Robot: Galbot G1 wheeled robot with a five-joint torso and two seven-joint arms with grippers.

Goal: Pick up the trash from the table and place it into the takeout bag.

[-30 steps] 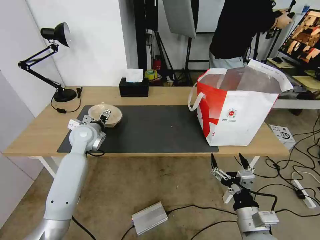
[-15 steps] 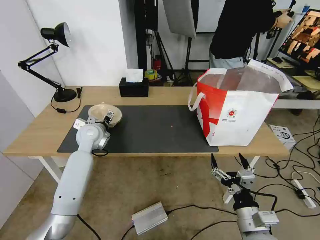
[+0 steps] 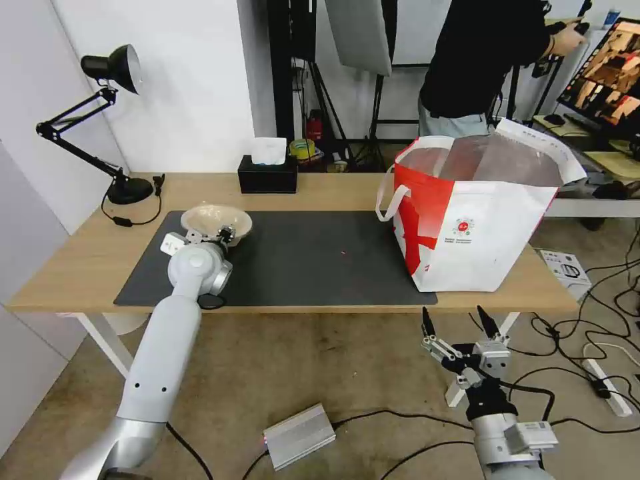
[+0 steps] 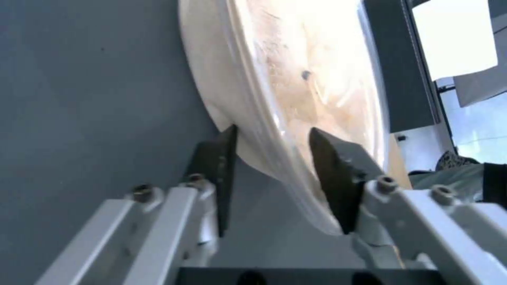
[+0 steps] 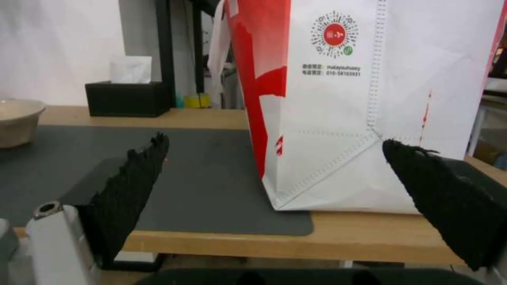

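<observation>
Left gripper closing across the rim of the beige pulp bowl, fingers inside and outside, apparently just clear of the worktop mat. Best kept level, carried high over the takeout bag. Right gripper parked low, fingers apart.

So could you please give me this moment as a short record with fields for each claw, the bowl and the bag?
left claw: closing on the rim of the pulp bowl, one finger inside, one outside
pulp bowl: beige, level, on the left end of the dark mat
right claw: open, held low in front of the table edge, below the bag
takeout bag: upright and open on the right end of the table
tissue box: at the back edge
</observation>
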